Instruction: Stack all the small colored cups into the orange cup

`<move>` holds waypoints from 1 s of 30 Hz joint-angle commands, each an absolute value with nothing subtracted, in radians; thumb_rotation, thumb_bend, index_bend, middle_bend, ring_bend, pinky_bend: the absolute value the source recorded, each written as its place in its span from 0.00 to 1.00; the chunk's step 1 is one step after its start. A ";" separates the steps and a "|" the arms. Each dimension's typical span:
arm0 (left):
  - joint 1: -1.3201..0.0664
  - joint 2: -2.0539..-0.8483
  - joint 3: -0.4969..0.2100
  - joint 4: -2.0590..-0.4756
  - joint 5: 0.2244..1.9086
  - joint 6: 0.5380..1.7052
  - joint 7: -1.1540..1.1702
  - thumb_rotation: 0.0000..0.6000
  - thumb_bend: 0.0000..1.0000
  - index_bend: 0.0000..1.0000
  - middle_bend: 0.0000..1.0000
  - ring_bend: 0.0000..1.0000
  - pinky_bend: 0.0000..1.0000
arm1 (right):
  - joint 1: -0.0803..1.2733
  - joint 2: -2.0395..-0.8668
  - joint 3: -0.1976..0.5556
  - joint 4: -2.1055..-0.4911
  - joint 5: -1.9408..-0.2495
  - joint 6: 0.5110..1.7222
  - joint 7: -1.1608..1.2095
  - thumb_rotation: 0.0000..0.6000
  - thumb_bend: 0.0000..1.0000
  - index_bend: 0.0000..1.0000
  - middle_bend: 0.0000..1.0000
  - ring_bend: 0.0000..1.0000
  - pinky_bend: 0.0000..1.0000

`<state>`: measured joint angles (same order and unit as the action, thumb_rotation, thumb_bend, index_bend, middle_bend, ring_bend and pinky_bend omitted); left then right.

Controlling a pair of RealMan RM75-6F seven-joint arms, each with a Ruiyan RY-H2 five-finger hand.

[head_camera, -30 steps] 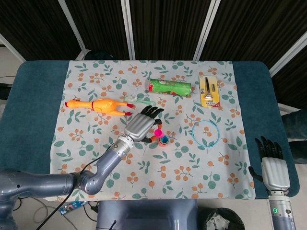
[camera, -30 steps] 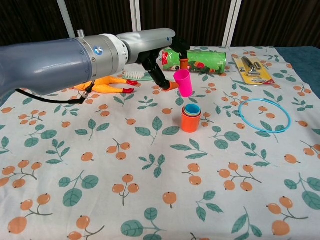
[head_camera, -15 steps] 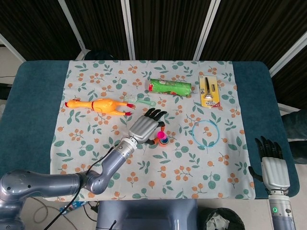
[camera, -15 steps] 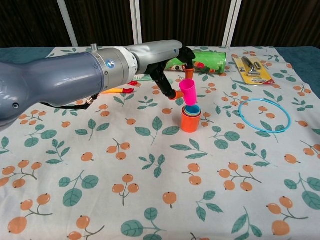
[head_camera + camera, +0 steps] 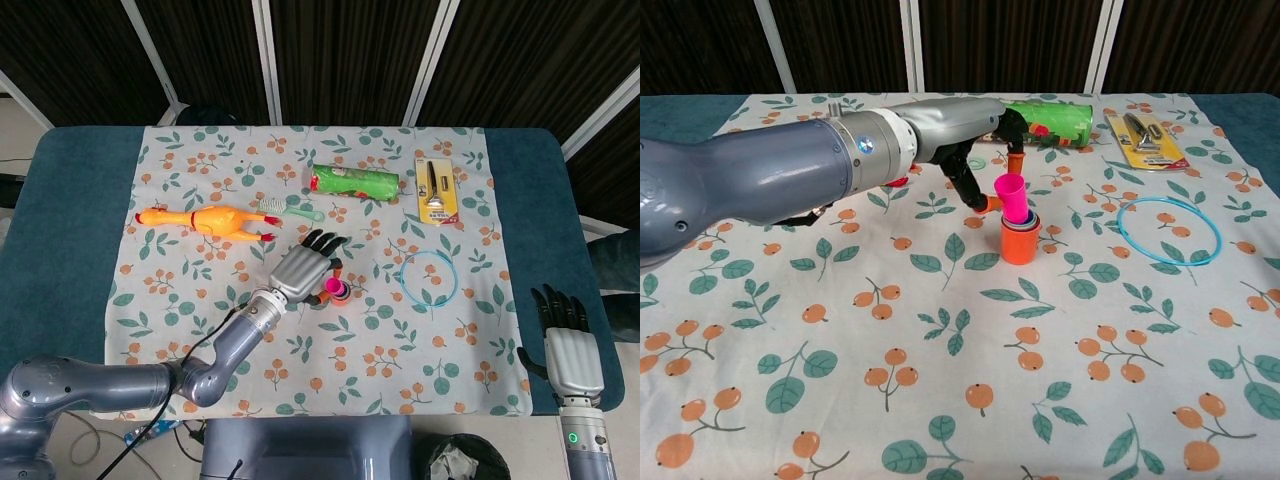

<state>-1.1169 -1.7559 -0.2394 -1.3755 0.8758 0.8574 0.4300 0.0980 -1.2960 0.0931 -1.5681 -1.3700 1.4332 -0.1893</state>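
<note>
The orange cup [image 5: 1020, 243] stands upright mid-table with smaller cups nested in it. A pink cup [image 5: 1012, 197] sits tilted in its mouth, its bottom inside the stack. My left hand [image 5: 985, 150] pinches the pink cup between thumb and a finger, other fingers spread. From the head view the left hand [image 5: 303, 268] is just left of the stack, with the orange and pink cups [image 5: 334, 287] showing. My right hand [image 5: 570, 345] is over the table's right front corner, holding nothing, fingers extended.
A rubber chicken [image 5: 205, 220] lies left of the stack, a green can [image 5: 1045, 121] lies on its side behind it. A blue ring [image 5: 1168, 230] is to the right. A yellow packaged tool [image 5: 435, 187] and a green brush [image 5: 285, 208] lie further back.
My left hand has carried the pink cup right and down, from beside the stack to above it, and now into the mouth of the nested cups. The right hand has not moved.
</note>
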 commanded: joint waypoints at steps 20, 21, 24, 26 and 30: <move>-1.184 -1.763 -0.230 -1.407 0.695 0.834 0.610 1.00 0.18 0.23 0.05 0.00 0.00 | 0.095 -1.289 0.099 -1.574 -1.372 1.441 -0.178 1.00 0.34 0.01 0.00 0.00 0.02; -1.186 -1.757 -0.233 -1.419 0.688 0.841 0.614 1.00 0.18 0.23 0.05 0.00 0.00 | 0.094 -1.288 0.099 -1.574 -1.372 1.442 -0.178 1.00 0.34 0.01 0.00 0.00 0.02; -1.186 -1.735 -0.247 -1.461 0.687 0.867 0.618 1.00 0.18 0.22 0.05 0.00 0.00 | 0.093 -1.287 0.100 -1.575 -1.372 1.444 -0.176 1.00 0.34 0.01 0.00 0.00 0.02; -1.182 -1.709 -0.260 -1.502 0.696 0.896 0.620 1.00 0.18 0.21 0.05 0.00 0.00 | 0.093 -1.287 0.099 -1.574 -1.372 1.443 -0.176 1.00 0.34 0.01 0.00 0.00 0.02; -1.167 -1.644 -0.279 -1.592 0.737 0.984 0.644 1.00 0.18 0.21 0.05 0.00 0.00 | 0.095 -1.287 0.097 -1.574 -1.374 1.438 -0.177 1.00 0.34 0.01 0.00 0.00 0.02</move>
<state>-1.1764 -1.6823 -0.2664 -1.5461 0.7126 0.9364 0.6247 0.0948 -1.2874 0.0970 -1.5739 -1.3735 1.4381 -0.1766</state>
